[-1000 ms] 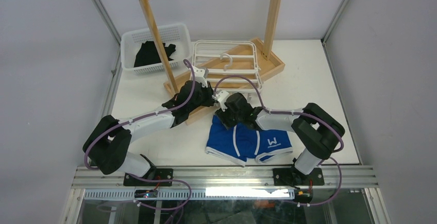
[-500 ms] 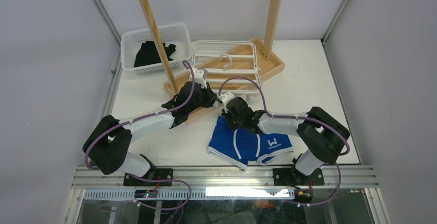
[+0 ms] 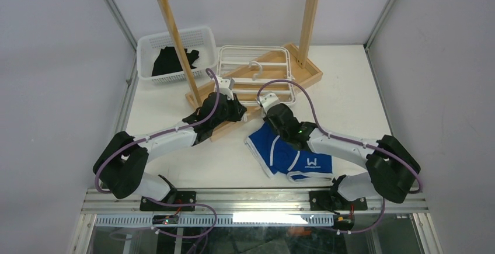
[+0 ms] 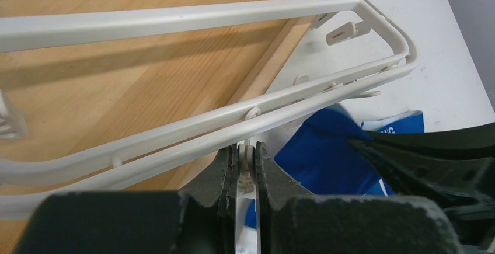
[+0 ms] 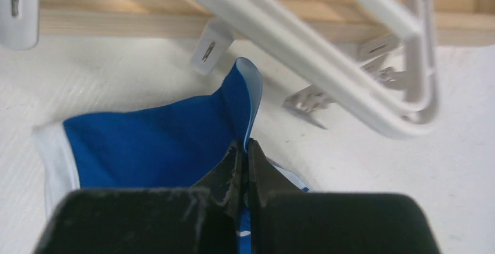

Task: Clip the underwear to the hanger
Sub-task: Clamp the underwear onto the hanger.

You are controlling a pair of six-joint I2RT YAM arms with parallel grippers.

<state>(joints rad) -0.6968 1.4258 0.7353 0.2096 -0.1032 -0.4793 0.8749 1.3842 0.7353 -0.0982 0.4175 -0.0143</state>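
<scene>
I've got the left jaws pinched almost shut on a white clip point(image 4: 247, 152) under the near rail of the hanger point(image 4: 175, 21). The right jaws are shut on a raised fold of the underwear point(image 5: 146, 140) — the rest lies on the bench point(image 3: 350, 90), just beside the hanger's corner.

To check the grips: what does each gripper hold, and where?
The left gripper pinches one clip of the hanger; the right gripper pinches the underwear at a raised trimmed edge.
</scene>
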